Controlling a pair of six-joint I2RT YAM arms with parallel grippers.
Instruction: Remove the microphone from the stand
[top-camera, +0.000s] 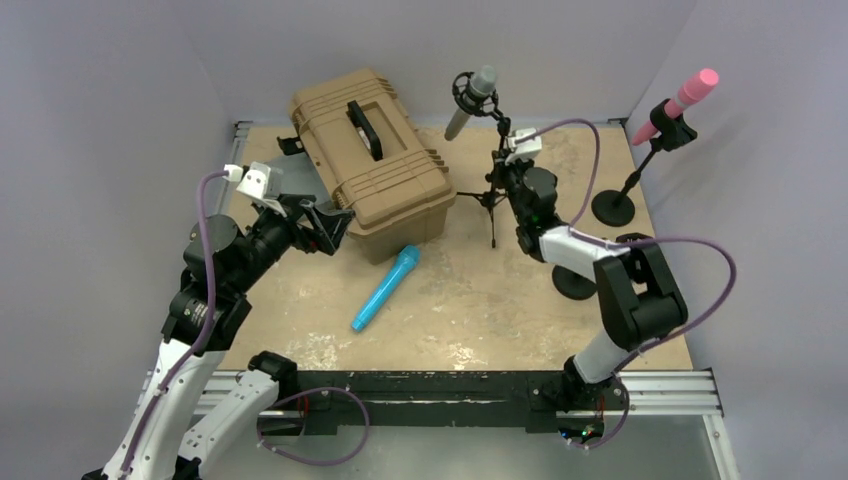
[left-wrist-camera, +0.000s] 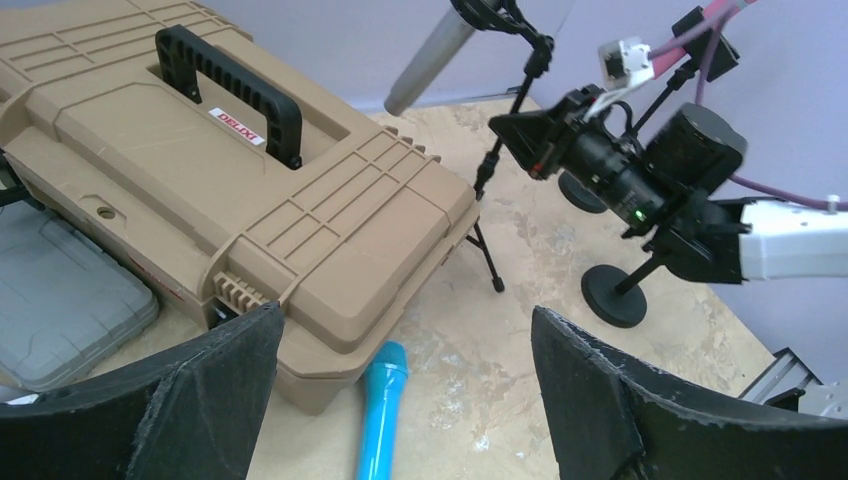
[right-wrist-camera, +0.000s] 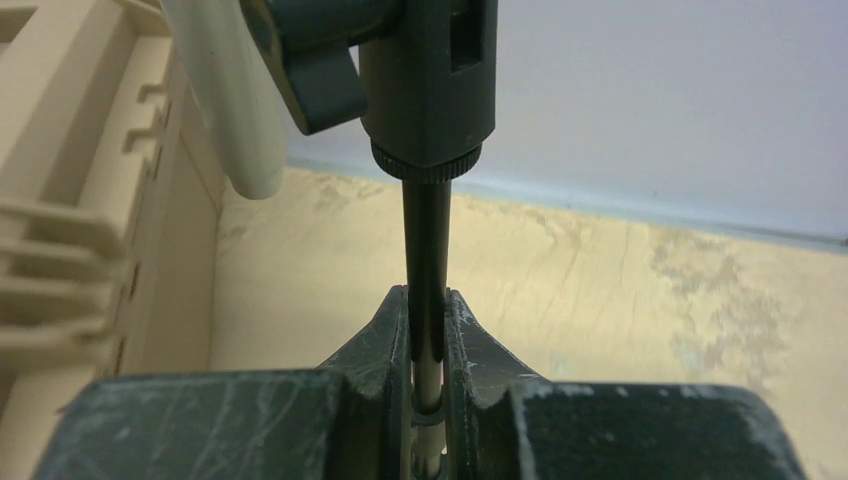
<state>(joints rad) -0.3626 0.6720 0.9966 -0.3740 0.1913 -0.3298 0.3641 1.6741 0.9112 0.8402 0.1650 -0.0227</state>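
Sitting tilted in the clip (top-camera: 465, 92) at the top of the stand (top-camera: 494, 215), the mic (top-camera: 458, 122) is pointing its mesh head up and back while its pale tail is hanging down toward the case (top-camera: 385, 170). It is looking like a light, rigid, smooth tube, so it is probably going to slip under a loose pinch. The bare tail below the clip is offering the best hold, squeezed across its width and drawn out along its own axis. The clip is likely holding by friction alone, and the thin stand is looking easy to tip. The right gripper (right-wrist-camera: 427, 310) is pinching the stand's pole just under the clip, fingers pressed tight on either side, seemingly bracing it. The left gripper (top-camera: 330, 225) is hovering with its fingers spread wide and holding nothing, beside the case's near corner and well apart from the mic. A blue mic (top-camera: 385, 290) is lying loose on the table (top-camera: 500, 310) in front of the case
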